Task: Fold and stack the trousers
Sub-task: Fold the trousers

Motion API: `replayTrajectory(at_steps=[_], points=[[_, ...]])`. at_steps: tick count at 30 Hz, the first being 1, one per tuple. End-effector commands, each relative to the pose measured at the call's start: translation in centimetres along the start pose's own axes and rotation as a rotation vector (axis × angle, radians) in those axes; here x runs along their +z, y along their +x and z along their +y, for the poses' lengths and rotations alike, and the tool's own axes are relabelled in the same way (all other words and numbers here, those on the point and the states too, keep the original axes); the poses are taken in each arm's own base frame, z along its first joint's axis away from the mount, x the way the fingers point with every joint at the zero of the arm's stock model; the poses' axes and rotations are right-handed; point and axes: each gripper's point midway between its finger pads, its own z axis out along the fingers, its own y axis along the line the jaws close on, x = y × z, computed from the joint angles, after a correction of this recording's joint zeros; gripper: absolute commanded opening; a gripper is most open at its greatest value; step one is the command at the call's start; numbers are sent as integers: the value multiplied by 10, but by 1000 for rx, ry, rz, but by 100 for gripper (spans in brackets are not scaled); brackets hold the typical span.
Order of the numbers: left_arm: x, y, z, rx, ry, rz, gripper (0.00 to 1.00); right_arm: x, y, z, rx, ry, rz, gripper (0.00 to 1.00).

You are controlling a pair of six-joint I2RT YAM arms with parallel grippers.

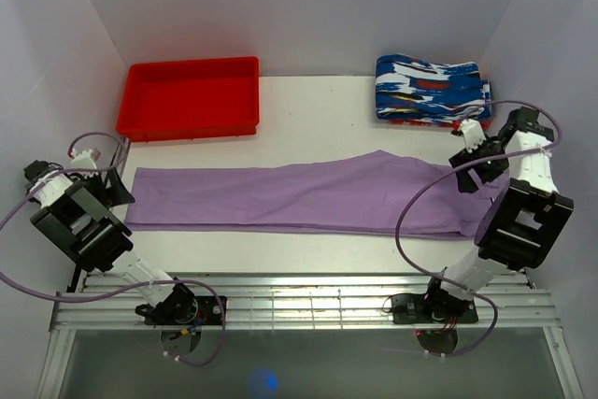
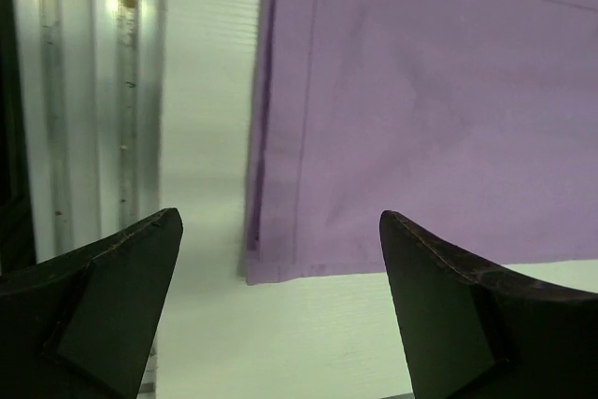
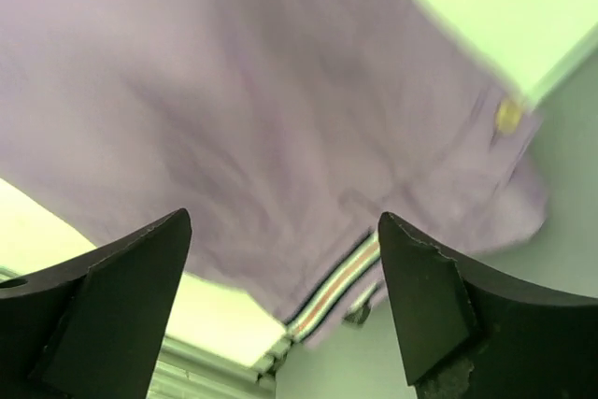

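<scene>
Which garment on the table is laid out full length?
The lilac trousers, stretched lengthwise across the middle; the blue-white-red patterned garments sit folded at the far right.

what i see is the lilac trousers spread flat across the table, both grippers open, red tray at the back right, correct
One slip: the top external view shows the red tray at the back left, not right. The rest holds: the trousers lie spread flat, and the left gripper and right gripper are open.
</scene>
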Motion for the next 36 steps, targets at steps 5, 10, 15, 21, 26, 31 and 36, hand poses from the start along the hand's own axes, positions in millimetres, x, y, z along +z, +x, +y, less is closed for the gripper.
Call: replayTrajectory(at_steps=[5, 10, 15, 21, 26, 31, 36], points=[[7, -37, -78, 305, 148, -59, 90, 8, -142, 62, -117, -142, -208, 80], [22, -33, -119, 334, 310, -29, 84, 43, -221, 76, -137, -178, -276, 76], [26, -2, -153, 389, 427, 12, 84, 91, -246, 71, -185, -187, -255, 71], [24, 46, -188, 557, 519, 68, 86, 123, -264, 63, -234, -152, -310, 71], [11, 55, -236, 736, 631, 23, 93, 150, -238, 91, -295, -243, -238, 77], [2, 37, -329, 1054, 733, -161, 91, 160, -221, 107, -327, -321, -198, 70], [25, 59, -423, 1358, 781, -167, 90, 163, -211, 120, -338, -405, -168, 49]])
